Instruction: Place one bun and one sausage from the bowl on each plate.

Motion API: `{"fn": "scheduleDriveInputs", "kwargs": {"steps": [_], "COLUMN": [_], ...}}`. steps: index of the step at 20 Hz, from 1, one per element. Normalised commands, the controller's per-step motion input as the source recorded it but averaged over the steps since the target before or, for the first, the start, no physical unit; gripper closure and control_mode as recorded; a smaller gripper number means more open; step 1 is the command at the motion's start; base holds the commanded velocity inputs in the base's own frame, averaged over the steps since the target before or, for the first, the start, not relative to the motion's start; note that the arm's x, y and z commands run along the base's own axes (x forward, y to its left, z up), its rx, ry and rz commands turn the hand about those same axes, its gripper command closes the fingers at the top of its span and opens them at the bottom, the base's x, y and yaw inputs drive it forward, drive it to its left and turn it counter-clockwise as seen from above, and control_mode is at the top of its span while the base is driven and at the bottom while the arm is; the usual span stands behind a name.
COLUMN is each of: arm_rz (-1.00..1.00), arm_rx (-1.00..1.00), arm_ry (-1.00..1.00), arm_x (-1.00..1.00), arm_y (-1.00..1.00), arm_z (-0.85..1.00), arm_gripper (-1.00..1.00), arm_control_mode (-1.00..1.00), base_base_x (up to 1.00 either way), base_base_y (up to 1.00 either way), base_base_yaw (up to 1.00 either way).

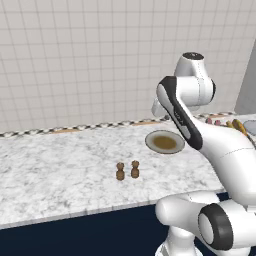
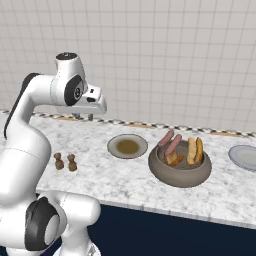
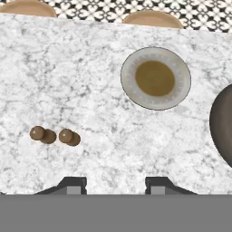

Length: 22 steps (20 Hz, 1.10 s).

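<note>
Holding buns and sausages: bowl

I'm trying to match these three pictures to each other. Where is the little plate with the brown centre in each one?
Left base view: the brown-centred plate lies right of middle, beside the arm.
Right base view: near the middle, just left of the bowl.
Hand view: upper right, on the marble.
Shared landmark: the two small brown shakers, left of the plate in every view.

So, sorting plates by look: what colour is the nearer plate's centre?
Brown-olive, inside a grey rim; the plate shows best in the hand view.
</note>
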Motion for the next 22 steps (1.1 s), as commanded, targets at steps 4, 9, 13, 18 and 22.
{"fn": "scheduleDriveInputs", "kwargs": {"steps": [4,9,13,18,22], "arm_rz": [0.0,0.0,0.0,0.0,0.0], "arm_rx": [0.01,0.08,0.14,0.15,0.08], "arm_ry": [0.02,0.06,0.02,0.02,0.03], "arm_x": [-0.08,0.0,0.0,0.0,0.0], "arm_y": [-0.39,-1.0,-1.0,-1.0,-0.88], "arm_z": [0.0,0.0,-0.07,-0.2,-0.24], "arm_gripper": [-1.0,-1.0,-1.0,-1.0,-1.0], "arm_control_mode": [-1.0,-1.0,-1.0,-1.0,-1.0], "base_base_x": [0.0,0.0,0.0,0.0,0.0], "base_base_y": [0.0,0.0,0.0,0.0,0.0], "base_base_yaw": [0.0,0.0,0.0,0.0,0.0]}}
